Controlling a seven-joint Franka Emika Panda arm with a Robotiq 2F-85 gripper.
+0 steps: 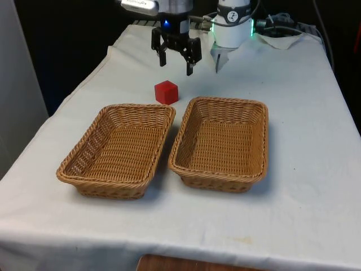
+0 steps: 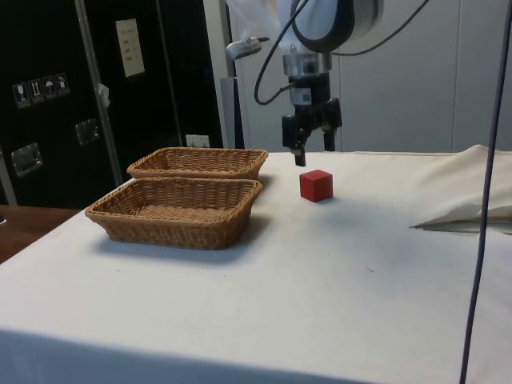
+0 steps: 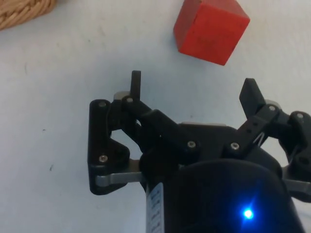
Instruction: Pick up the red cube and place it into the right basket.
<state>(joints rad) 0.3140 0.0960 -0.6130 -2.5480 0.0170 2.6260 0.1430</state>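
Observation:
The red cube [image 1: 166,92] rests on the white cloth just beyond the gap between two wicker baskets; it also appears in the side view [image 2: 316,185] and the wrist view [image 3: 210,30]. My gripper [image 1: 176,66] hangs open above the table, a little behind the cube and apart from it, with nothing between its fingers [image 3: 136,85]. From the side, the gripper [image 2: 312,152] is above and slightly beyond the cube. The basket on the front view's right [image 1: 262,141] is empty.
The basket on the front view's left [image 1: 84,152] is empty too and stands close beside the other. Both baskets [image 2: 200,160] lie near the cube. A corner of wicker rim [image 3: 24,12] is near the gripper. Folded cloth [image 2: 464,192] bunches at the table's far side.

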